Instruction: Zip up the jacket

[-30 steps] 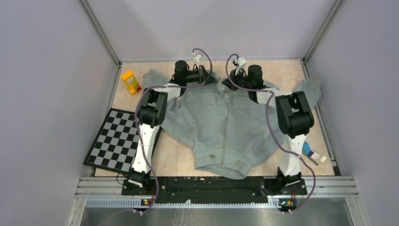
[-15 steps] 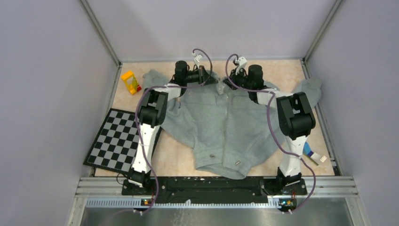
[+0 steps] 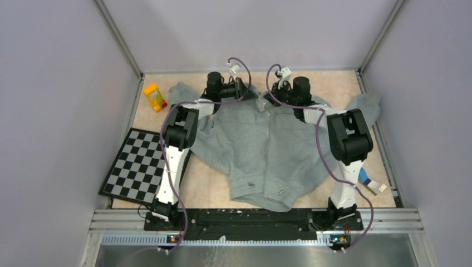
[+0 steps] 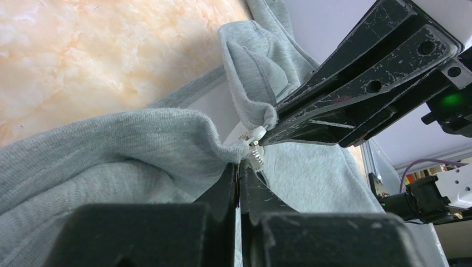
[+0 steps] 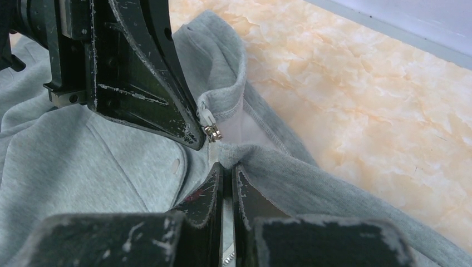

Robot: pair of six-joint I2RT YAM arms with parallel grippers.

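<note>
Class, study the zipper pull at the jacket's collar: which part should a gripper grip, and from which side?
Probably the flat tab of the zipper pull, pinched across its faces. It stands clear of the jacket at the collar, with the left gripper and right gripper shut on fleece either side, so approach from above.

jacket collar [image 3: 260,103] slightly higher, ctr

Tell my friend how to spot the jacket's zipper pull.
Find the grey jacket spread across the table and follow its front to the far collar. There the left gripper and the right gripper pinch the fabric, and the zipper pull is the tiny silver metal piece between them, the only shiny thing there.
</note>
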